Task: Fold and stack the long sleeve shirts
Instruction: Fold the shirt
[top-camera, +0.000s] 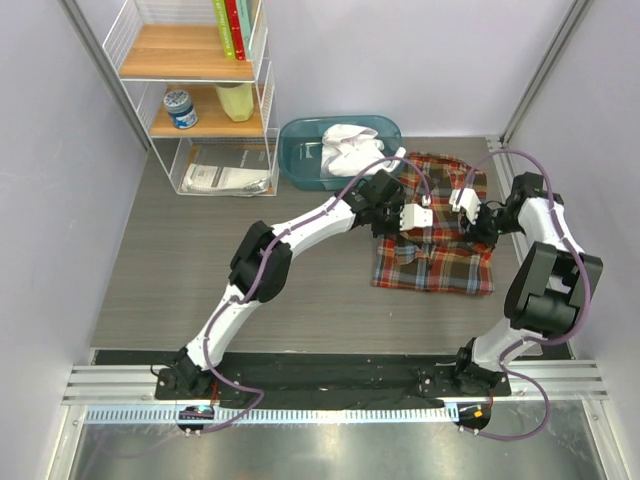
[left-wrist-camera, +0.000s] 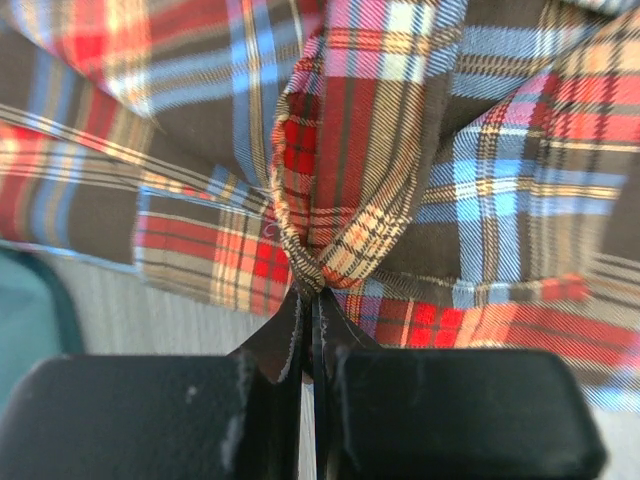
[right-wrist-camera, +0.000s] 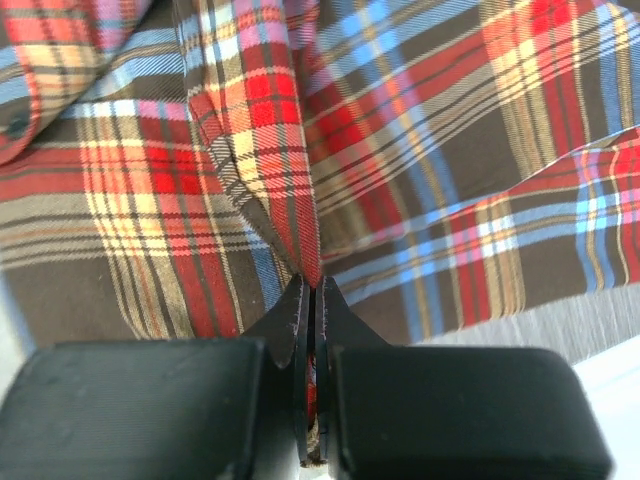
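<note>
At table (top-camera: 200, 270) rear — teal bin (top-camera: 298, 165) holds white shirt (top-camera: 348, 148); plaid shirt (top-camera: 440, 265) beside.

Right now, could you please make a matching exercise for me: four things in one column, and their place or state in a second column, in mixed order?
Column one:
1. plaid shirt
2. white shirt
3. left tool
4. books

Column two:
A. standing on the top shelf
B. lying in the teal tub
C. shut, pinching plaid cloth
D. lying on the table between the arms

Pairs: 1-D, 2-B, 3-C, 4-A.
</note>
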